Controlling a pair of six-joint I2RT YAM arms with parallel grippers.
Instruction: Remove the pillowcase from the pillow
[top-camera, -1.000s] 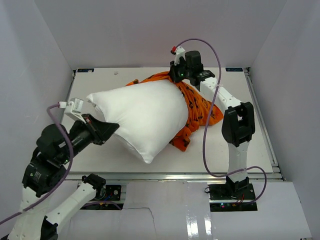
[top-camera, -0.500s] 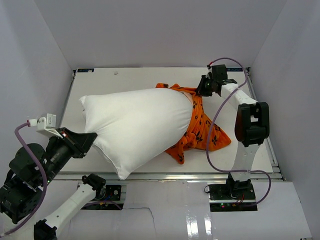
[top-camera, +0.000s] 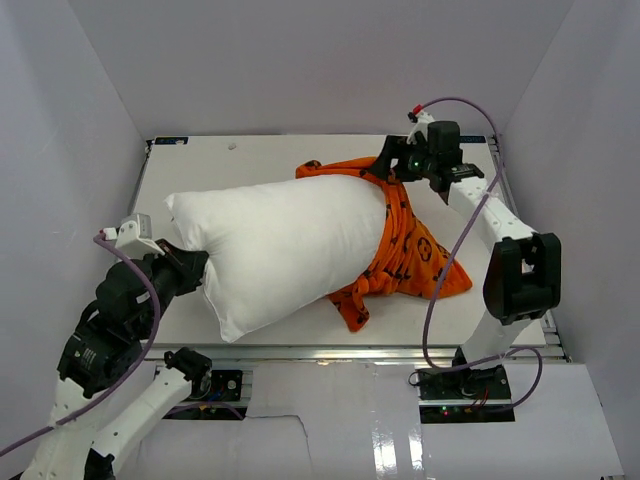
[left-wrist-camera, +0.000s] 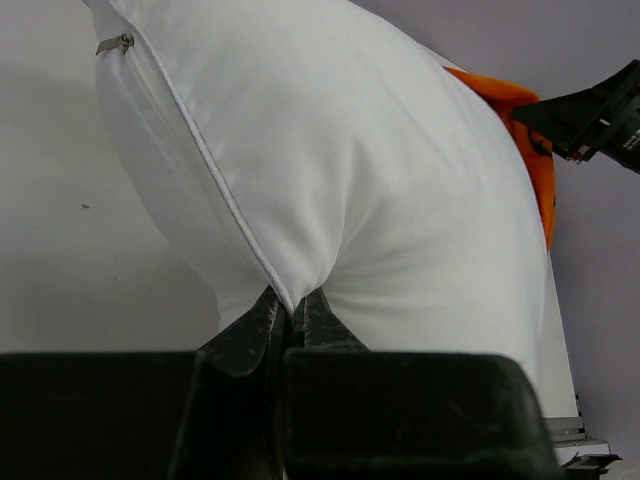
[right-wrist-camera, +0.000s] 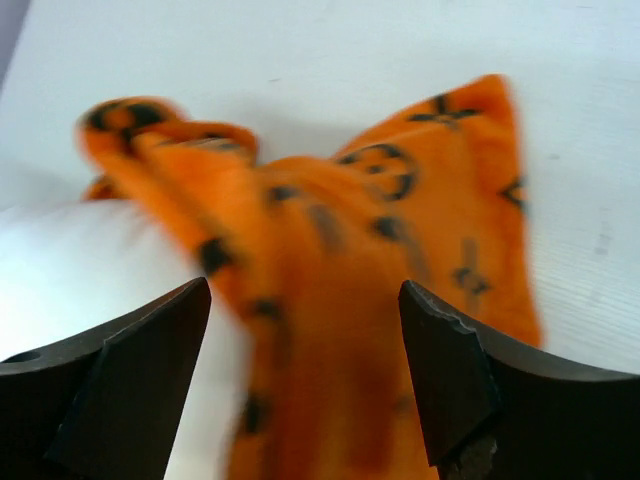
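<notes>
The pillow (top-camera: 280, 245) lies across the middle of the table (top-camera: 250, 160) in the top view. Its length runs from lower left to upper right, and most of its white body is bare. The pillowcase (top-camera: 412, 250) is bunched at the pillow's right end and covers only that end. Loose orange folds spread onto the table toward the lower right of the frame, and a crumpled edge rises over the pillow's upper right corner.

The left tool (left-wrist-camera: 295, 318) is at the pillow's lower left end. In the left wrist view its fingers are pressed together on the pillow's seamed edge, pinching a fold of white fabric between them. A small metal zipper pull (left-wrist-camera: 115, 44) sits in the upper left of that view, on the pillow's side seam.

The right tool (right-wrist-camera: 303, 290) is at the upper right of the top view, by the top edge of the pillowcase. In the right wrist view its two fingers stand wide apart, with the orange cloth blurred in the gap beyond them. They are not clamped on it, and I cannot tell whether either finger touches the cloth. A patch of white pillow shows in the lower left of that view.
</notes>
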